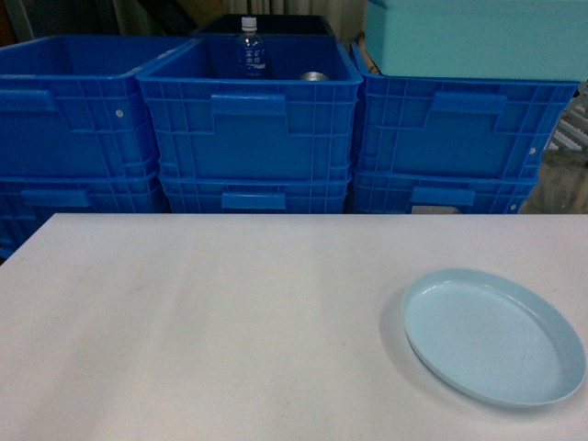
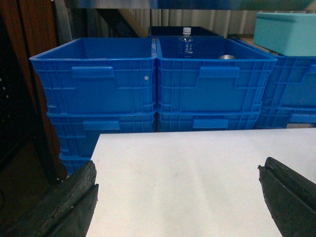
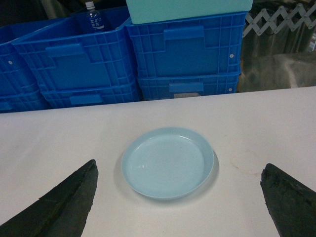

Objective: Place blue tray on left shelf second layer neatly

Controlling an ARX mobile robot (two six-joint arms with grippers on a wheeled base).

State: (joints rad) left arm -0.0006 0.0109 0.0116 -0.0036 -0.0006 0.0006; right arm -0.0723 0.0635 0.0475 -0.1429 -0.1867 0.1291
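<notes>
pale blue tray (image 3: 168, 162) lies flat, untouched, ahead between the wide-spread right claw (image 3: 180, 207) fingers.

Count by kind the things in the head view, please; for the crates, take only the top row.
Dark-blue ribbed plastic crates, top row: 3
Pale-blue round plastic tray: 1
Clear plastic bottle with blue label: 1
Turquoise rectangular box: 1
Small silvery round item, kind unclear: 1
Total: 7
</notes>
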